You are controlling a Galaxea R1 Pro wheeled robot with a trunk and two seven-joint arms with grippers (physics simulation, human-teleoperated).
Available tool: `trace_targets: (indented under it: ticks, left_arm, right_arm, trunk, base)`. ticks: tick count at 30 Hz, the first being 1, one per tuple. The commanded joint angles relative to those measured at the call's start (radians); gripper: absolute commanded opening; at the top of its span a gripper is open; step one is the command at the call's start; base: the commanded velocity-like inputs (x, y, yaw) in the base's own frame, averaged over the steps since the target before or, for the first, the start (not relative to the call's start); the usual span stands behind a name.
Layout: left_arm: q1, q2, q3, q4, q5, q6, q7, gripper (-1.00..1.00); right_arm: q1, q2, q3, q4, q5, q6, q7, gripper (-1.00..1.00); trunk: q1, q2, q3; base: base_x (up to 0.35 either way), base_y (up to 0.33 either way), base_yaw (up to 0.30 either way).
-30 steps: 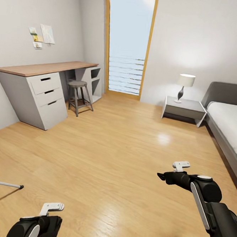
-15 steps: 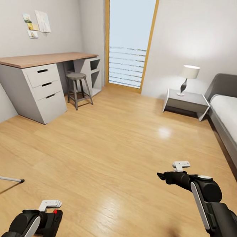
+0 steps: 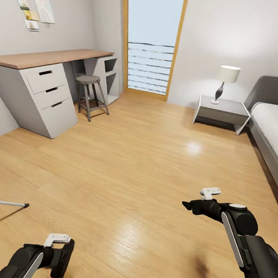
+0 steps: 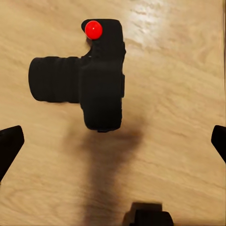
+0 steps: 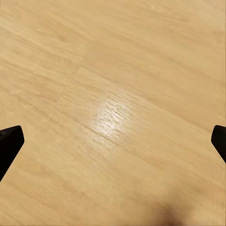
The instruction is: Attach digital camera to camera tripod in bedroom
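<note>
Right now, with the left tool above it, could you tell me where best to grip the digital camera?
Grip the digital camera across its boxy body, coming straight down from above. It lies on the wood floor between the left tool's open fingers; the round lens barrel would likely roll or slip.

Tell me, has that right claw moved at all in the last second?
Cannot tell. The right claw sits almost where it did in view, while the desk slid upward, so the camera itself moved.

- The small black boxy digital camera (image 4: 101, 75) with a short ribbed lens barrel and a red dot on its top lies on the light wood floor (image 4: 179, 94), in the upper middle of the left wrist frame, casting a dark shadow.
- One thin silver metal leg of the camera tripod (image 3: 6, 203), black-footed, slants just above the floor at the head frame's lower left edge.
- The bedroom has pale grey walls (image 3: 231, 29) and a grey low bed (image 3: 273, 128) at right.
</note>
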Motion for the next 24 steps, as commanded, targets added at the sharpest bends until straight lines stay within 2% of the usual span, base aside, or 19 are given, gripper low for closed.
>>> trace_targets:
  ticks: [1,5,9,13,24]
  left_arm:
    - [-0.006,0.001,-0.012,0.001,-0.001,0.002,-0.001,1.0]
    - [-0.031,0.001,-0.041,0.012,-0.014,-0.002,-0.012,1.0]
    - [-0.052,-0.002,-0.054,0.028,-0.02,-0.004,-0.021,1.0]
    - [-0.063,-0.001,-0.059,0.036,-0.023,-0.006,-0.026,1.0]
    - [-0.087,0.001,-0.063,0.062,-0.026,-0.044,-0.063,1.0]
  right_arm:
    - [-0.002,0.0,0.001,-0.001,-0.001,0.005,0.002,1.0]
    - [-0.002,0.0,0.01,-0.001,-0.001,0.005,0.002,1.0]
    - [-0.002,0.004,0.035,-0.001,-0.001,0.005,0.002,1.0]
    - [-0.002,0.009,0.052,-0.001,0.0,0.005,0.002,1.0]
    - [-0.007,0.012,0.06,-0.001,0.0,0.005,0.002,1.0]
  trunk:
    - [0.0,-0.001,-0.005]
    - [0.002,-0.002,-0.02]
    - [0.004,-0.003,-0.036]
    - [0.006,-0.003,-0.051]
    - [0.011,-0.006,-0.094]
  base:
    - [0.0,0.0,0.0]
    - [0.0,0.0,0.0]
    - [0.0,0.0,0.0]
    - [0.0,0.0,0.0]
    - [0.0,0.0,0.0]
